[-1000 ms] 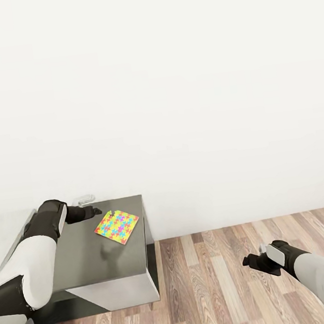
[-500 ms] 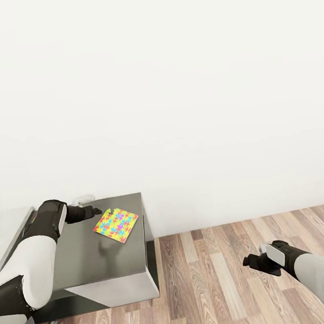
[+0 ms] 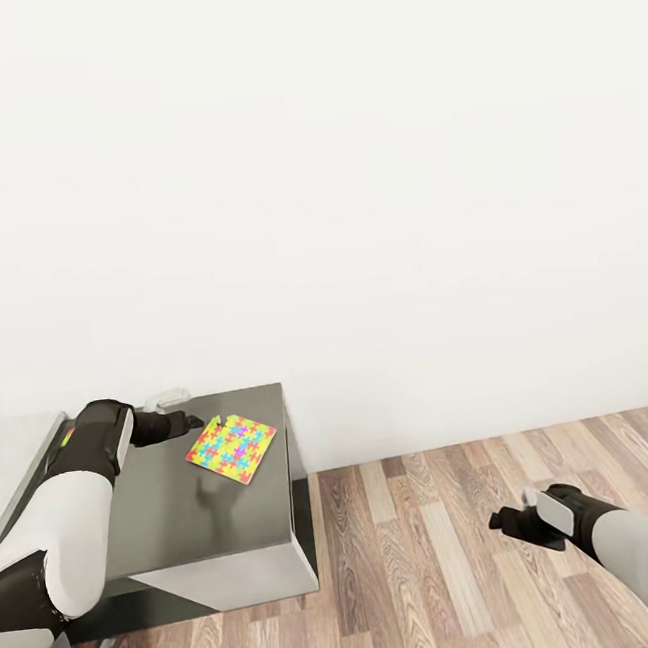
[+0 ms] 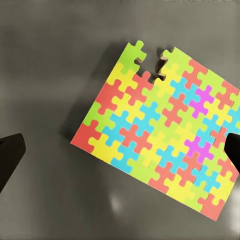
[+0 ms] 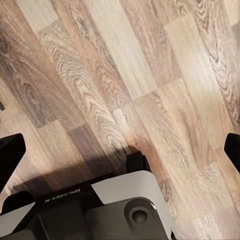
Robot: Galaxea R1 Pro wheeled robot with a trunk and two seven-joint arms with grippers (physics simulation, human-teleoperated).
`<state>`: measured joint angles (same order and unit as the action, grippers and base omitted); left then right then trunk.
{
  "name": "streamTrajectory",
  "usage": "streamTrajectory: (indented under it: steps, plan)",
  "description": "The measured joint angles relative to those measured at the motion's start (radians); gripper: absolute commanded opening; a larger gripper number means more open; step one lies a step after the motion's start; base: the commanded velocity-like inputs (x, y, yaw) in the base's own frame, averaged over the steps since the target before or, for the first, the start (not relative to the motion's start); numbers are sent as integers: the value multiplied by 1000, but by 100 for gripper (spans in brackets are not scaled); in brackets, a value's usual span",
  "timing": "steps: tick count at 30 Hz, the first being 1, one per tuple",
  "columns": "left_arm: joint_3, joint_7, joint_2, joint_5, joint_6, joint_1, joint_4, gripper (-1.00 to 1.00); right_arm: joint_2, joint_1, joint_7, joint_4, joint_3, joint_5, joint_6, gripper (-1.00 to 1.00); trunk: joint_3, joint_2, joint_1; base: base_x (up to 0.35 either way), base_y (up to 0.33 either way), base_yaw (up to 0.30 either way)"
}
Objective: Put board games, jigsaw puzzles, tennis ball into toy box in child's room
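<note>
Multicoloured jigsaw puzzle (image 3: 233, 448) lies flat on dark grey side unit (image 3: 184, 511) of table, just ahead of left gripper (image 3: 196, 420). Left gripper wide open, holding nothing, fingertips (image 4: 10, 155) straddling puzzle. Right gripper (image 3: 503, 521) spread open, empty, over wooden floor (image 3: 442, 562).

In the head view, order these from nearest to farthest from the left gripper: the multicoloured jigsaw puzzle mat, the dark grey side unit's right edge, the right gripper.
Measured from the left gripper:
1. The multicoloured jigsaw puzzle mat, lying flat on the unit's top just beside the fingertips.
2. The dark grey side unit's right edge, just beyond the mat.
3. The right gripper, far off over the wooden plank floor.
</note>
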<state>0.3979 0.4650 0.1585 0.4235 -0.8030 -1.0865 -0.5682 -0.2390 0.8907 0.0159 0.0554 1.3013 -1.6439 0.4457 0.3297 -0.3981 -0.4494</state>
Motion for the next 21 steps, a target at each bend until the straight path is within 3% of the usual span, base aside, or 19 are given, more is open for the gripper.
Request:
streamTrajectory:
  steps: [7,9,14,21]
  plan:
    - [0,0,0,0,3,0,0,100,-3,0,1,0,-2,-1,-9,100,0,0,0,0,0,0]
    - [11,11,12,5,-5,-3,11,100,1,-2,1,0,0,0,-11,100,0,0,0,0,0,0]
    - [37,39,8,0,-2,-2,35,100,4,-2,1,-1,0,1,-11,100,0,0,0,0,0,0]
    - [7,38,-9,-6,5,1,12,100,2,-3,1,-3,-3,0,-8,100,0,0,0,0,0,0]
